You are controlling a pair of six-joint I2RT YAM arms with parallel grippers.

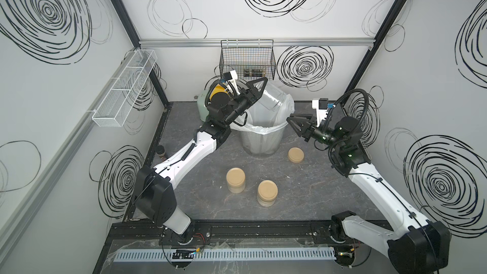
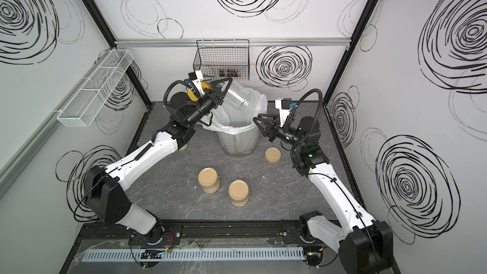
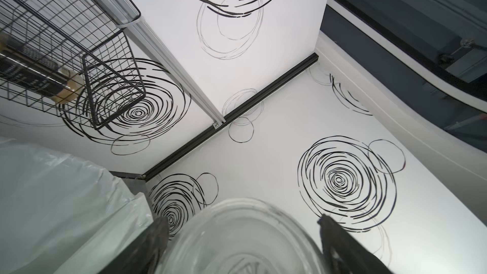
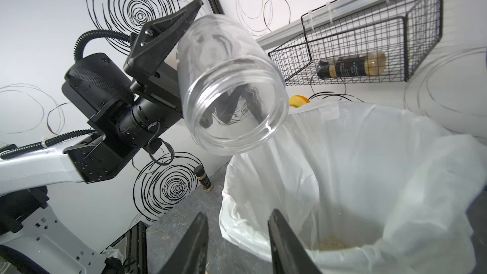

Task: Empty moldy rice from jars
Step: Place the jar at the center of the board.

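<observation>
Top views, left claw: in both top views we find the left gripper [image 1: 261,93] closed around the open jar [image 1: 272,100]. The jar hangs tilted, mouth down and to the right, above the far middle part of the lined bin [image 1: 261,142].
Top views, right claw: the right gripper [image 1: 293,122] sits just beside the bin's right rim, holding nothing. We see a moderate gap between its fingers.
Top views, table: a loose lid [image 1: 295,154] lies near and to the right of the bin. Two lidded jars [image 2: 208,180] stand nearer to us than the bin, well apart from both arms, with pale moldy rice [image 2: 239,201] showing through their walls.
Left wrist view, claw: we see dark fingers [image 3: 340,249] on either side of the open jar [image 3: 237,238]. The white bag [image 3: 52,193] and the black wire basket [image 3: 66,48] lie beyond.
Right wrist view, claw: the right gripper [image 4: 238,235] has its jaws a moderate gap apart with nothing between them, at the bin's edge.
Right wrist view, jar: the open jar [image 4: 232,88] looks clear right through, and its mouth faces the white bag [image 4: 369,167].
Right wrist view, rice: we make out a beige patch of moldy rice [image 4: 334,245] low inside the bag.
Right wrist view, basket: a spice bottle [image 4: 350,65] lies on its side in the black wire basket [image 4: 421,35].
</observation>
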